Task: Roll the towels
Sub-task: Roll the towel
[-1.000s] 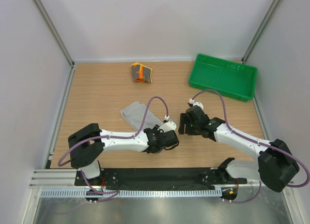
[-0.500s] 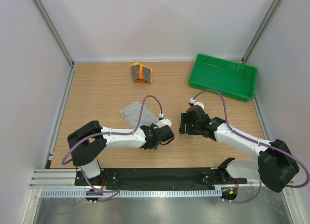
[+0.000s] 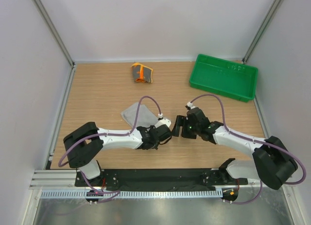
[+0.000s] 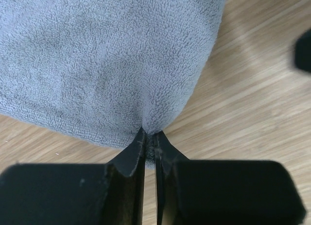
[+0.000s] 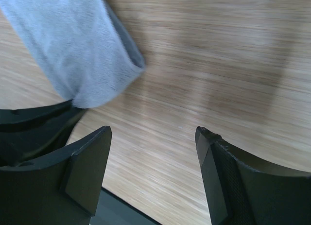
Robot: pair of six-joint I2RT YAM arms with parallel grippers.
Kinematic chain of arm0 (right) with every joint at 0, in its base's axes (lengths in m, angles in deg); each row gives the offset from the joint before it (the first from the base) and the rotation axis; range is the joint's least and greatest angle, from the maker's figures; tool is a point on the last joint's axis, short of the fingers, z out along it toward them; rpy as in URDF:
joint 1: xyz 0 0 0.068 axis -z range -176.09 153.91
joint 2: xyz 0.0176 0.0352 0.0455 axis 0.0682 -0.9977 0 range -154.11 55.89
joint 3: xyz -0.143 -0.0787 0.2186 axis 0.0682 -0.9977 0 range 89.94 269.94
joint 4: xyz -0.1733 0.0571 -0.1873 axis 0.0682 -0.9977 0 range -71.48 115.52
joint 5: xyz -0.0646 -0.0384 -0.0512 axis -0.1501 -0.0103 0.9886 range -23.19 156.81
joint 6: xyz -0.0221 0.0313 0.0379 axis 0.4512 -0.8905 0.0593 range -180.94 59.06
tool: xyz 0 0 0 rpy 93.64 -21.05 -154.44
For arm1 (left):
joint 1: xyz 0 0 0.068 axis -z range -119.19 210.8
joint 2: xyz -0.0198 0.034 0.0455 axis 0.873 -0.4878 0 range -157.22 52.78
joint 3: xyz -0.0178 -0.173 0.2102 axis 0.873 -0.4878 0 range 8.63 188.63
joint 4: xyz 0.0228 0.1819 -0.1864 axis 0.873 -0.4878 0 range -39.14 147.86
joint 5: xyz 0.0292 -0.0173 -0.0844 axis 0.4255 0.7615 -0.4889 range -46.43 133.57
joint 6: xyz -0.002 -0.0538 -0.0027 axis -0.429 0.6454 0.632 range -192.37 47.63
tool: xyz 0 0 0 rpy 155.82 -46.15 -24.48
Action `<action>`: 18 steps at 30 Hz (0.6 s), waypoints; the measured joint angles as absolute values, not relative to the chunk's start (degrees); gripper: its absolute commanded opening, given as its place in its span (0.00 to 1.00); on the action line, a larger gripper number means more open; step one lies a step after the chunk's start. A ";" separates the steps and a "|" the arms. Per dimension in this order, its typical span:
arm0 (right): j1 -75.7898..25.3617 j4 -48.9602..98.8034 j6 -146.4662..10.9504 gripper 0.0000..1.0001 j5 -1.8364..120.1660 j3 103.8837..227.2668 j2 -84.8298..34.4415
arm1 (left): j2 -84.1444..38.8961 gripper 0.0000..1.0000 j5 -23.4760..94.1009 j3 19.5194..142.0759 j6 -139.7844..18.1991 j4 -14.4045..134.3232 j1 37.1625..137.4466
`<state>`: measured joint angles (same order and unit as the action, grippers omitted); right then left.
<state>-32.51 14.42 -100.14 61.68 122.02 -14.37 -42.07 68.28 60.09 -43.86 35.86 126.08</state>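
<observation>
The light grey towel [image 3: 136, 113] lies flat in the middle of the wooden table, partly under the left arm's cable. My left gripper [image 3: 156, 133] is shut on the towel's near right corner; the left wrist view shows the towel [image 4: 112, 64] pinched between the closed jaws of the left gripper [image 4: 150, 137]. My right gripper [image 3: 177, 127] is open and empty just right of that corner; its wrist view shows the towel's folded edge [image 5: 82, 55] beyond the wide jaws of the right gripper [image 5: 153, 137]. The orange and yellow patterned towel [image 3: 141, 72] lies rolled at the back.
A green plastic tray [image 3: 223, 77] stands at the back right. White walls with metal posts close the table on three sides. A black base rail runs along the near edge.
My left gripper has moved down onto the grey towel, holding its corner. My right gripper has moved left, closer to the left gripper.
</observation>
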 measured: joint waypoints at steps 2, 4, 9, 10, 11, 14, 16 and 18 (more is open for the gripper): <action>-32.51 18.51 -102.13 0.80 58.01 121.36 -16.67 | -41.61 0.08 67.36 59.78 -43.79 36.25 126.04; -32.51 21.97 -103.75 0.80 55.65 121.25 -19.20 | -41.30 0.08 66.45 59.68 -43.64 36.36 126.04; -32.49 28.78 -106.85 0.80 51.89 122.10 -25.72 | -40.49 0.07 64.63 59.17 -42.79 36.73 126.04; -32.40 29.70 -107.44 0.79 51.52 122.50 -26.77 | -40.27 0.07 64.44 58.98 -42.35 36.77 126.04; -32.29 30.77 -107.99 0.79 51.04 122.78 -27.68 | -39.99 0.07 64.24 58.74 -42.16 36.82 125.93; -32.25 33.75 -109.30 0.74 50.45 123.59 -30.15 | -39.03 0.06 63.10 58.12 -41.70 37.15 125.95; -32.23 35.56 -109.98 0.67 49.92 124.05 -31.79 | -38.02 0.06 62.32 57.49 -41.46 37.34 125.95; -32.23 37.07 -110.55 0.56 49.66 124.38 -33.28 | -36.86 0.06 61.59 56.99 -41.35 37.45 125.93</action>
